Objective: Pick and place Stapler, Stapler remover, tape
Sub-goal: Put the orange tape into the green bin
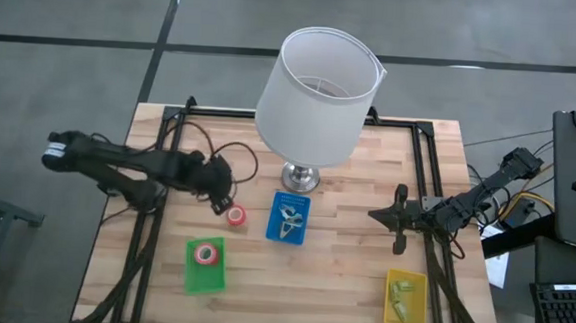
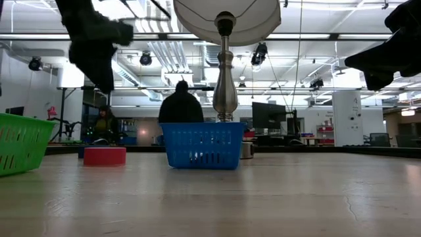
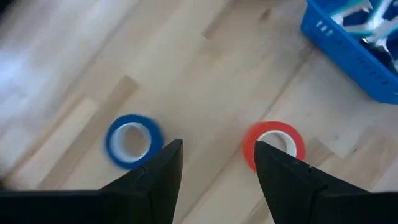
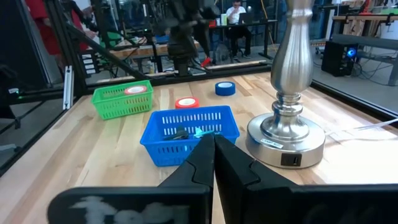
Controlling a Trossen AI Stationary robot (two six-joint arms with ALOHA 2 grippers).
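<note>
Left gripper (image 3: pixel 214 168): held above the table over the two loose rolls; fingers parted, nothing between them; aimed at the gap beside the red roll.
Right gripper (image 4: pixel 214 155): parked over the table's right side, well apart from the work; fingers pressed together, nothing held.
Red tape roll (image 3: pixel 273 144): flat on the bare table, just beside the blue bin (image 1: pixel 288 220); not yet binned.
Blue tape roll (image 3: pixel 132 140): flat on the table near the red one; not yet binned.
Green bin (image 1: pixel 204 267): one red roll (image 1: pixel 203 254) is seen inside; judged as placed.
Blue bin contents: pale green-and-white items (image 1: pixel 288 222) are seen inside; their kind cannot be told.
Yellow bin (image 1: pixel 406 297): yellow-green items inside; kind cannot be told.
Lamp (image 1: pixel 318 88): standing behind the blue bin; no part of the task.
Progress: judged well advanced; two rolls are left on the table; the red one is judged next.
</note>
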